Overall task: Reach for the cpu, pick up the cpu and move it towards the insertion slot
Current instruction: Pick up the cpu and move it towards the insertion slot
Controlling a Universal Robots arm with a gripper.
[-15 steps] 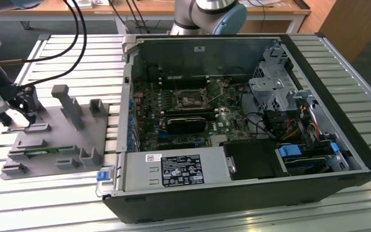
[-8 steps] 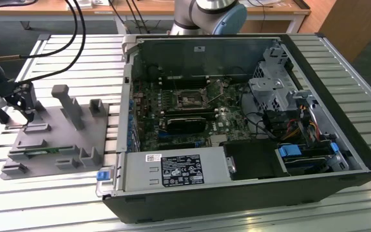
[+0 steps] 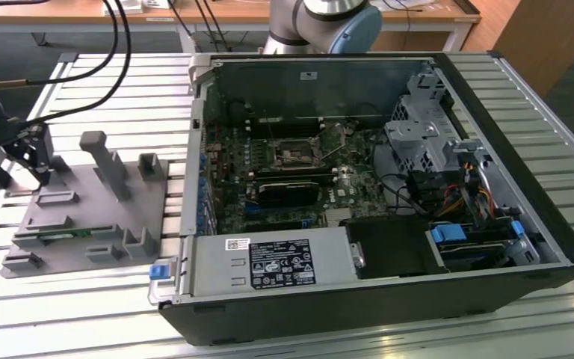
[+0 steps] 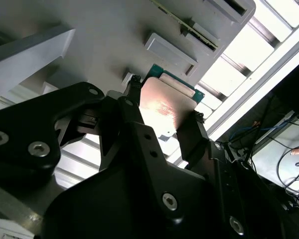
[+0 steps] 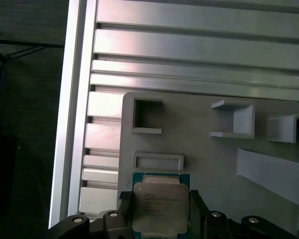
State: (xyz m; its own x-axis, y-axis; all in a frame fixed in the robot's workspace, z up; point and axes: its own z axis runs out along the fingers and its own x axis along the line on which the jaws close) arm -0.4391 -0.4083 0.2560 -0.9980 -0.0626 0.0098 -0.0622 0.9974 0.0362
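cpu (image 5: pixel 159 206) clamped between fingers (image 4: pixel 189 137), at grey fixture (image 5: pixel 209 164)

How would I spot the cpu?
A grey fixture lies on the exterior view's left of the open case. Near its edge, the cpu sits between the gripper's fingers: a square silvery chip with a green rim among plain grey blocks.

The silvery, green-rimmed cpu (image 5: pixel 160 208) sat face-up outside the computer case (image 3: pixel 367 318); the square insertion slot (image 3: pixel 294 155) lay inside it.
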